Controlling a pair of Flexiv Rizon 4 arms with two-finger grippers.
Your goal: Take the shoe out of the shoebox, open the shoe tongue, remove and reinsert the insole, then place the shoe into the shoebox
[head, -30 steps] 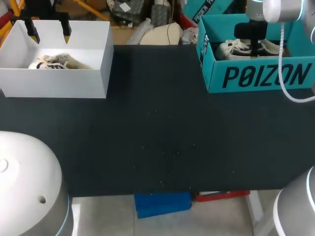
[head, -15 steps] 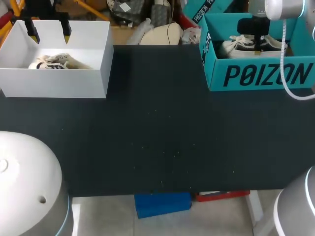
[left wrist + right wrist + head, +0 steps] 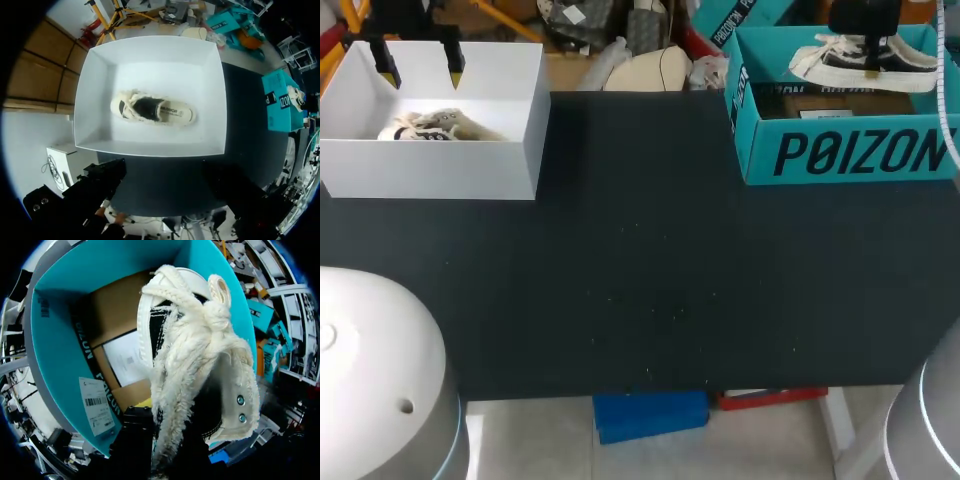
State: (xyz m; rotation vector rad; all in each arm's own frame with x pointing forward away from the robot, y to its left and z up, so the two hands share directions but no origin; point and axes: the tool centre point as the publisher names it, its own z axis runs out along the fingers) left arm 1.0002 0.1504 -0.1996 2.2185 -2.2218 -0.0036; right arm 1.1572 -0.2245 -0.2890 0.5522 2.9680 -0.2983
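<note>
- the right gripper [image 3: 867, 52] is pinching the black-and-white shoe [image 3: 905, 68] by one side wall of its opening; the fingers are clamped on the upper.
- the black-and-white shoe hangs from that gripper above the open teal shoebox [image 3: 860, 152], clear of the box floor, lying roughly level with its toe toward the table's middle.
- in the right wrist view, frayed cream laces and a white sole edge sit directly ahead of the fingers, with two small metal eyelets on the side of the upper.
- under the shoe, the floor of the teal shoebox shows brown card [image 3: 117, 315] and a white paper sheet [image 3: 122, 360].
- the teal shoebox stands at the far right corner of the dark table [image 3: 640, 270].
- the left gripper [image 3: 420, 72] has its yellow tips spread apart with nothing between them; it hangs over the back of the white box [image 3: 430, 172].
- the white box stands at the far left corner of the table, well apart from the teal shoebox.
- a cream shoe [image 3: 152, 109] lies on its sole in the middle of the white box, not touching the left gripper.
</note>
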